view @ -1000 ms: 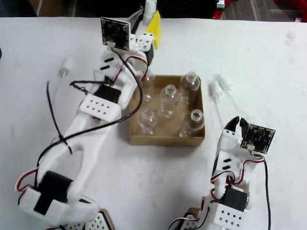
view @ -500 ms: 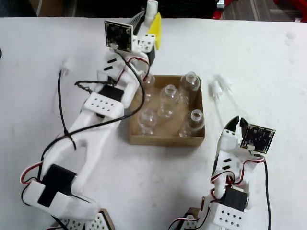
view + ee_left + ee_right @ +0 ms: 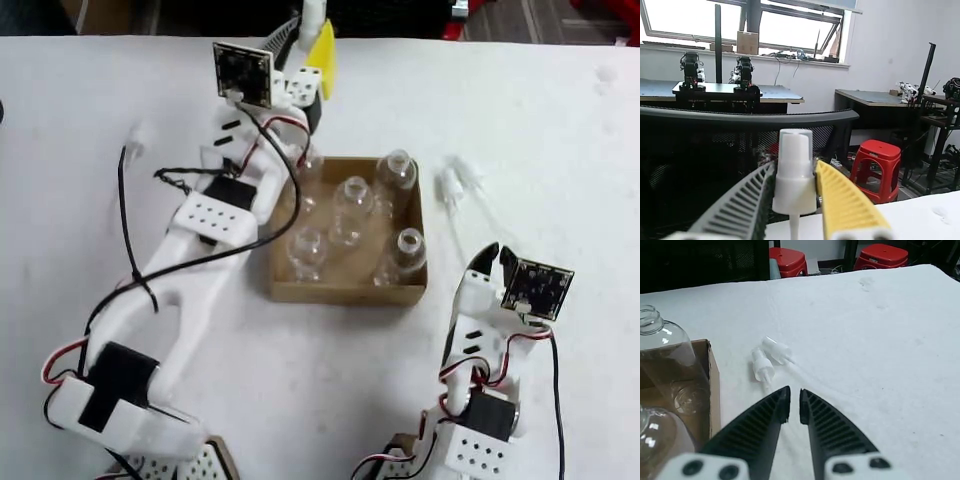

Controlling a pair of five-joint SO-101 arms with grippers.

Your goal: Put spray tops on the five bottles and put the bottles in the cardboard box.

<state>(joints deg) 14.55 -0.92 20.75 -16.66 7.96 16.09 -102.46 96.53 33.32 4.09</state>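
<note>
Capping step, by the look of it, and early on. Standing in the cardboard box (image 3: 340, 293): five bottles (image 3: 352, 200), all with bare open necks. Clamped between the ribbed fingers of the left end effector (image 3: 795, 172): one white spray top (image 3: 794, 150), upright, dip tube hanging below. Held high at the far side of the worktop (image 3: 560, 130), just beyond the far left corner of the box. Parked at the near right, clear of the box: the right end effector (image 3: 793, 401), empty, narrowed to a slit. Lying just right of the box, side by side: two more spray tops (image 3: 767, 357). Off to the far left, well apart from the box, possibly another spray top (image 3: 135, 140).

Next, probably: bring the held top back over one open neck, likely the far left bottle (image 3: 307, 165) as the nearest. Line the tube up with the mouth, lower straight, then press or twist home. Calls for close centring, given so thin a tube and so small a neck. Calls also for steadying the bottle, perhaps with the free end effector, to guard against tipping or spinning inside the box.
</note>
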